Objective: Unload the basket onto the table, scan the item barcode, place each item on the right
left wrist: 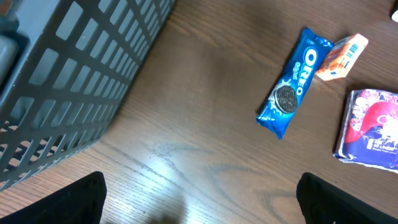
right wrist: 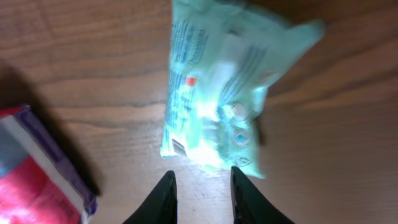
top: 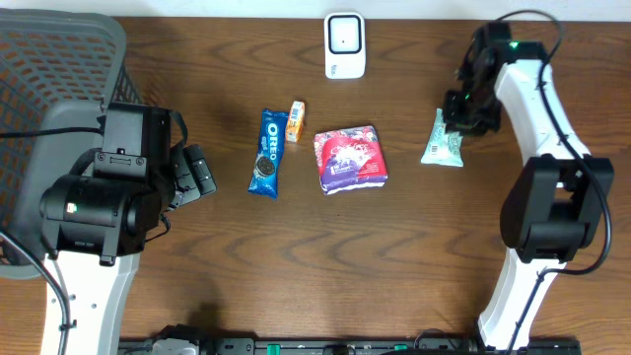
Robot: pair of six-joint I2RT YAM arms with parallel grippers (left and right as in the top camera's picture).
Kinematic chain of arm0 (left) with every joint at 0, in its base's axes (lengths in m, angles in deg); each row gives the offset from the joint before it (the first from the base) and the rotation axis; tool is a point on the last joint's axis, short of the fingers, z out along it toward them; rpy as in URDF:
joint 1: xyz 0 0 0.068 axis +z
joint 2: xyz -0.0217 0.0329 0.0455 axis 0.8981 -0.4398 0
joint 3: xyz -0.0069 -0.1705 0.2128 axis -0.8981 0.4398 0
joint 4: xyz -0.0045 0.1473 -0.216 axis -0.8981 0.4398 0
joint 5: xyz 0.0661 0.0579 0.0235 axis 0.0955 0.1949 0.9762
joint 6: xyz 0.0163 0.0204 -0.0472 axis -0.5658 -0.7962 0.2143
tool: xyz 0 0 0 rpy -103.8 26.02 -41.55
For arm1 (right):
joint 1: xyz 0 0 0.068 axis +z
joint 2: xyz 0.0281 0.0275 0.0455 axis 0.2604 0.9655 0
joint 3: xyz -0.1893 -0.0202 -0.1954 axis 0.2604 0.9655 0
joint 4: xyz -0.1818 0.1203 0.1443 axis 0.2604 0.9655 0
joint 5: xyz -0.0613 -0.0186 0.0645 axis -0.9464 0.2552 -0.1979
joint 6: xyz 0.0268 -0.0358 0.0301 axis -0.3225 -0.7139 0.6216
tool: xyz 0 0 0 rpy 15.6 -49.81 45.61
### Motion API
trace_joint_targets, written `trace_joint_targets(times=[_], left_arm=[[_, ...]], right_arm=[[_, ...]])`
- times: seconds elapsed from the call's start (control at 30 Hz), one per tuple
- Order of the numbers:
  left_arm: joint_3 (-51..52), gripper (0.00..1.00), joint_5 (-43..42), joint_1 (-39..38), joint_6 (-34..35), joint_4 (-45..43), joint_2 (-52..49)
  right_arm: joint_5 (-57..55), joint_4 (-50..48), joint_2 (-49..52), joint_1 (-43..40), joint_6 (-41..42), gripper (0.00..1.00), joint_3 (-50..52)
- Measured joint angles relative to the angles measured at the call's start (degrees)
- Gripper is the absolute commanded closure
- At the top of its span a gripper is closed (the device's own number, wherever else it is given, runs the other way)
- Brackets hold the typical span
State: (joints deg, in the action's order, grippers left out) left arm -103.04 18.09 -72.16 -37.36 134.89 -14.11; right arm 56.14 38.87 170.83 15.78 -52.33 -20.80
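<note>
A pale green packet (top: 442, 138) lies flat on the wooden table at the right. In the right wrist view the green packet (right wrist: 227, 87) lies just beyond my right gripper (right wrist: 203, 180), whose jaws stand a little apart with only bare table between them. A small barcode (right wrist: 179, 148) shows at the packet's near left corner. From overhead, the right gripper (top: 463, 108) hovers at the packet's far edge. The white scanner (top: 344, 44) stands at the back centre. My left gripper (left wrist: 202, 199) is wide open over bare table, near the basket.
A blue Oreo pack (top: 268, 153), a small orange box (top: 295, 120) and a red-and-purple packet (top: 350, 158) lie mid-table. A grey mesh basket (top: 59, 89) fills the back left corner. The red-and-purple packet (right wrist: 37, 168) lies close to the left of the right fingers.
</note>
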Motion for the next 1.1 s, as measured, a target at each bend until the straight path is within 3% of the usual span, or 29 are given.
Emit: trace_joint_targets(times=[0.33, 0.53, 0.67, 0.77, 0.9, 1.1], left_arm=[[0.0, 0.02, 0.0, 0.0, 0.0, 0.0, 0.0], [0.0, 0.02, 0.0, 0.0, 0.0, 0.0, 0.0], [0.0, 0.02, 0.0, 0.0, 0.0, 0.0, 0.0], [0.0, 0.02, 0.0, 0.0, 0.0, 0.0, 0.0], [0.0, 0.02, 0.0, 0.0, 0.0, 0.0, 0.0], [0.0, 0.02, 0.0, 0.0, 0.0, 0.0, 0.0]], right_arm=[[0.0, -8.3, 0.1, 2.2, 1.8, 0.74, 14.4], [-5.3, -16.6, 0.0, 1.5, 3.5, 0.67, 16.0], [-7.1, -22.0, 0.1, 0.4, 3.6, 0.68, 16.0], [-7.0, -22.3, 0.1, -0.1, 3.5, 0.69, 16.0], [-7.0, -18.8, 0.1, -0.2, 3.0, 0.87, 15.8], [-5.9, -9.0, 0.1, -0.2, 2.6, 0.89, 10.0]])
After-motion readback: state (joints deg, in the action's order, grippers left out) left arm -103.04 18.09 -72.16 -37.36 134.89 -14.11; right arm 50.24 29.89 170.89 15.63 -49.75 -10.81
